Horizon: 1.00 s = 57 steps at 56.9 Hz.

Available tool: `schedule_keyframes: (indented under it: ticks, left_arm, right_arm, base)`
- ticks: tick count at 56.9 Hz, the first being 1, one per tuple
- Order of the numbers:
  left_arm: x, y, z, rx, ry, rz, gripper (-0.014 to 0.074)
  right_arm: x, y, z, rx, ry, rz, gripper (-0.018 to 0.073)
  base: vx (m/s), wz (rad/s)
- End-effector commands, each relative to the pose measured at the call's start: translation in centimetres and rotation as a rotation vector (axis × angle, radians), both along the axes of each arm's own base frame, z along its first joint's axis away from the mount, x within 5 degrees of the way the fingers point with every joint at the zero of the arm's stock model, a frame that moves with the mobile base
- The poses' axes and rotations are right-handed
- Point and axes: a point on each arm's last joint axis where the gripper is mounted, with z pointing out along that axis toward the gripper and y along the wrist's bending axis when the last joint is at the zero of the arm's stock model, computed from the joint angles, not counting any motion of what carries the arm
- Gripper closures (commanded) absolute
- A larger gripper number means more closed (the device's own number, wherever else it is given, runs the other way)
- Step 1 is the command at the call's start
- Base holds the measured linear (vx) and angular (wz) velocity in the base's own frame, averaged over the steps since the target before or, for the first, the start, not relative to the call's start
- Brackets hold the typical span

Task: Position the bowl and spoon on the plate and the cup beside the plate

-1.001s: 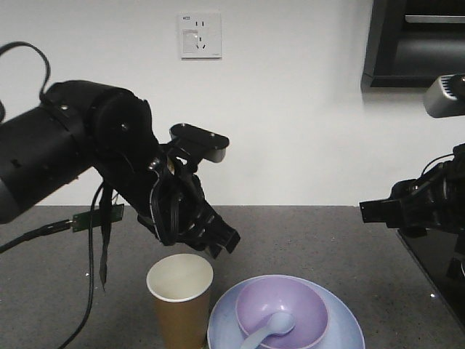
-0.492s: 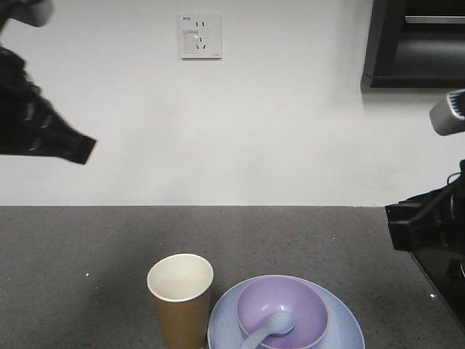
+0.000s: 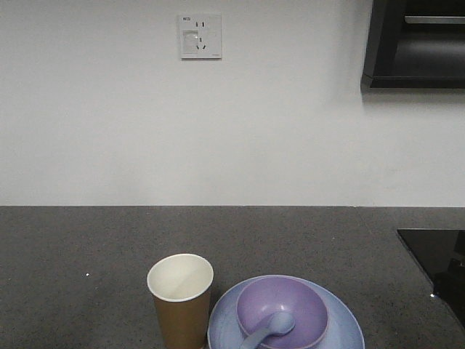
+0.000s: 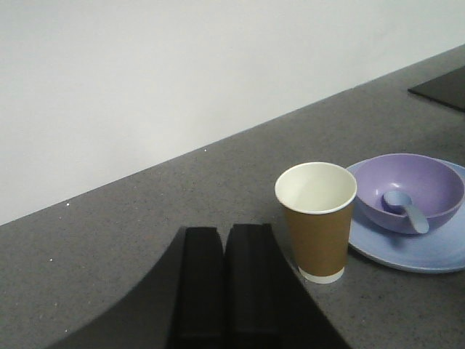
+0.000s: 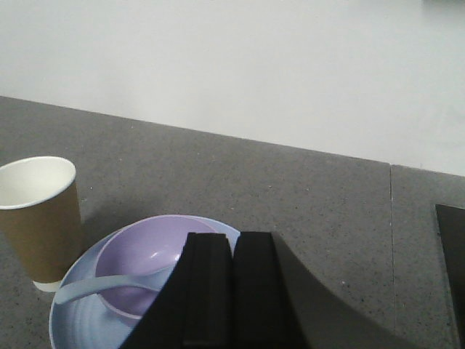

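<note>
Lavender bowl [image 3: 282,311] seated on pale blue plate [image 3: 341,331], spoon [image 3: 267,329] resting inside with scoop down, so nothing rolls. Kraft paper cup [image 3: 180,298] upright just left of plate on dark worktop [image 3: 87,247]. Left gripper [image 4: 225,280] and right gripper [image 5: 232,287] closed, empty, clear of everything. Arrangement apparently complete.

1. The cup [image 4: 317,220] looks like brown kraft paper, matt outside, with a smooth white inside.
2. The bowl [image 4: 416,190] is smooth lavender plastic with a soft sheen.
3. The spoon [image 4: 407,209] is pale blue plastic, smooth.
4. The plate [image 3: 349,323] is pale blue and smooth, faintly glossy.
5. The countertop [image 3: 109,247] is dark grey, speckled, matt stone-like.
6. The black panel [image 3: 436,262] at the right is glossy.
7. The wall [image 3: 254,131] is matt white.
</note>
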Motion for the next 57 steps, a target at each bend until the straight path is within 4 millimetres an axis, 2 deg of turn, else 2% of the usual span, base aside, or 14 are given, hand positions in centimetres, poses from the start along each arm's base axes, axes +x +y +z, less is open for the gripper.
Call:
schedule_keyframes:
  ticks: [1,6,32,38,44,47,52,57]
  left_arm:
    - [-0.9,0.4,1.1,-0.072,-0.121,-0.034,0.0599]
    - [-1.4,0.8,0.9,-0.074,-0.124,-0.028,0.0599]
    - [-1.4,0.7,0.9,-0.069,-0.117,-0.028,0.0599]
    - [-1.3,0.7,0.9,-0.019,-0.163,-0.039,0.0599]
    - [-1.4,0.3,0.7,-0.036,-0.296,-0.072,0.0599]
    - [-1.4,0.1,0.3,-0.064,-0.373,-0.071,0.0599]
    - [-1.3,0.3,-1.9,-0.135,-0.444,-0.025,0.0599]
    - [-1.3,1.1,-5.0,-0.194,-0.447,0.079,0.0599]
  right_arm:
    - [-0.2,-0.3,1.8,0.029,-0.125,-0.031,0.0571]
    - [-0.3,-0.3,1.8,0.029,-0.126,-0.031,0.0571]
    - [-0.2,-0.3,1.8,0.029,-0.125,-0.031,0.0571]
    - [-0.2,-0.3,1.8,0.029,-0.125,-0.031,0.0571]
    - [-0.2,-0.3,1.8,0.028,-0.124,-0.031,0.0571]
    - [-0.2,-0.3,1.8,0.029,-0.125,-0.031,0.0571]
    - [-0.2,-0.3,1.8,0.029,-0.125,-0.031,0.0571]
    - [-0.2,-0.3,1.8,0.028,-0.124,-0.031,0.0571]
  base:
    - [0.00,0.00]
    - [0.00,0.00]
    - [0.00,0.00]
    - [0.00,0.00]
    - [0.00,0.00]
    - [0.00,0.00]
    - [0.00,0.00]
    - [0.00,0.00]
